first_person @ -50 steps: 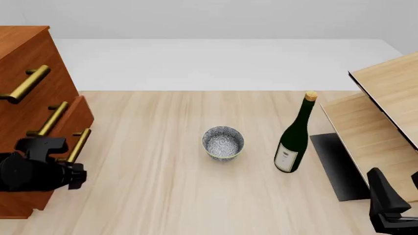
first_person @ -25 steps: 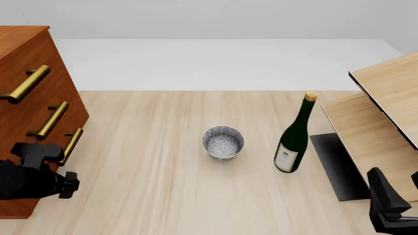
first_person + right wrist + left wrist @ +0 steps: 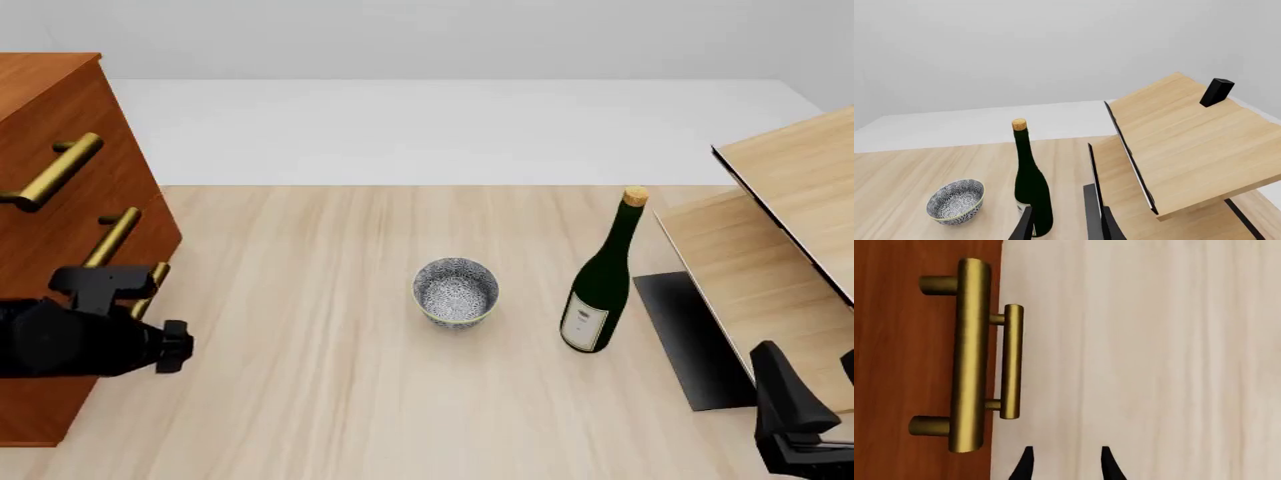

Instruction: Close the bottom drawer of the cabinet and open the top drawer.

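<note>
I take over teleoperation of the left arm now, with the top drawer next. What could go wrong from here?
1. The left gripper, open and empty, hangs low beside the reddish-brown wooden cabinet; raising it carelessly may knock the middle drawer's brass bar handle.
2. The brass bar handles are stacked close together, so the wrong one is easily grabbed instead of the top drawer's brass bar handle.
3. A wide swing could topple the dark green glass bottle.

At my nine o'clock stands the cabinet [image 3: 54, 180], reddish-brown wood, its three drawers stacked. The top drawer [image 3: 60, 130] sits shut, brass bar handle slanting. The bottom drawer [image 3: 60, 395] lies flush with the front too, its handle partly hidden behind my arm.
</note>
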Controlling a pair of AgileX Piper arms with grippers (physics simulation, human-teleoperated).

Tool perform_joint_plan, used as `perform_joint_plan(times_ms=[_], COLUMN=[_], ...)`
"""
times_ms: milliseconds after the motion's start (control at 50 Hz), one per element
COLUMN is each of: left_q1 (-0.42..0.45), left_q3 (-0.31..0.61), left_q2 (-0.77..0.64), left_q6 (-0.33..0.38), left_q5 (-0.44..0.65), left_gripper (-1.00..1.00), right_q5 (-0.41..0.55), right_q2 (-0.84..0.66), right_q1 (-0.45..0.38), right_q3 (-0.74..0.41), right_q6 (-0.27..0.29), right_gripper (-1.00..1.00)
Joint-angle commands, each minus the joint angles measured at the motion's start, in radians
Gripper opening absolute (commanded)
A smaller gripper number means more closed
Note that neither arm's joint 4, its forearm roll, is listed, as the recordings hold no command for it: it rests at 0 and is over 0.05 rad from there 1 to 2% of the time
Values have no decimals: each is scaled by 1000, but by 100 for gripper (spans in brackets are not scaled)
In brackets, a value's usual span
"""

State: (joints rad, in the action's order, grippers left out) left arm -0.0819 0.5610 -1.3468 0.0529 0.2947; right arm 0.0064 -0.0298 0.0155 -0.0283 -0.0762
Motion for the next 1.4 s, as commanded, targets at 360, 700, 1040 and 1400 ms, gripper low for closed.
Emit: perform_joint_plan(times_ms=[360,700,1040,1400], left_q1=[236,310,155,137], left_q3=[133,183,-39,-63], left_q2=[21,86,261,334], left_q6=[-78,112,729,927], left_q5=[41,60,-98,-172], left_gripper=[100,100,100,100], right_q5=[-2,8,7,1], right_q2=[-3,6,3,-6], right_q1=[1,-2,-4,-1], right_q3=[0,0,0,-2], right_q6=[-4,-7,-14,-23], right_gripper=[100,100,100,100])
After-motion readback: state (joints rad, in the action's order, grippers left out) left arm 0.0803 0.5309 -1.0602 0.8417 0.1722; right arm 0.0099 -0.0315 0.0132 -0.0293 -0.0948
